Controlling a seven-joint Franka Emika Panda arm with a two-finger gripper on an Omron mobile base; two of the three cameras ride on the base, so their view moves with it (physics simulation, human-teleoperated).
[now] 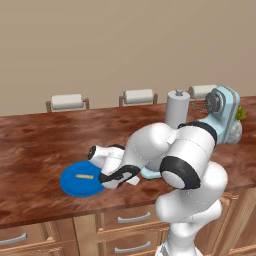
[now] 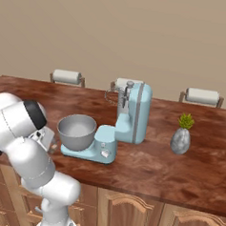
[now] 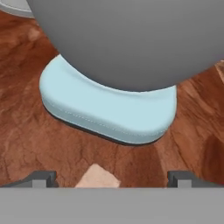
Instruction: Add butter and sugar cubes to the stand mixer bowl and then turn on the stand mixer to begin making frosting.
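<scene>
The butter is a thin yellow stick lying on a blue plate near the counter's front edge. The light-blue stand mixer stands with its head tilted up, and the grey metal stand mixer bowl sits on its base. My gripper is open, low over the counter, facing the mixer's base and the outside of the bowl. A small pale cube, apparently the sugar cube, lies on the wood between my fingertips, touching neither. In the left base view the gripper sits just right of the plate.
A tall grey cylinder with a knob stands behind the arm. A grey vase with a green plant sits right of the mixer. Three chairs line the back edge. Drawers run under the counter's front edge.
</scene>
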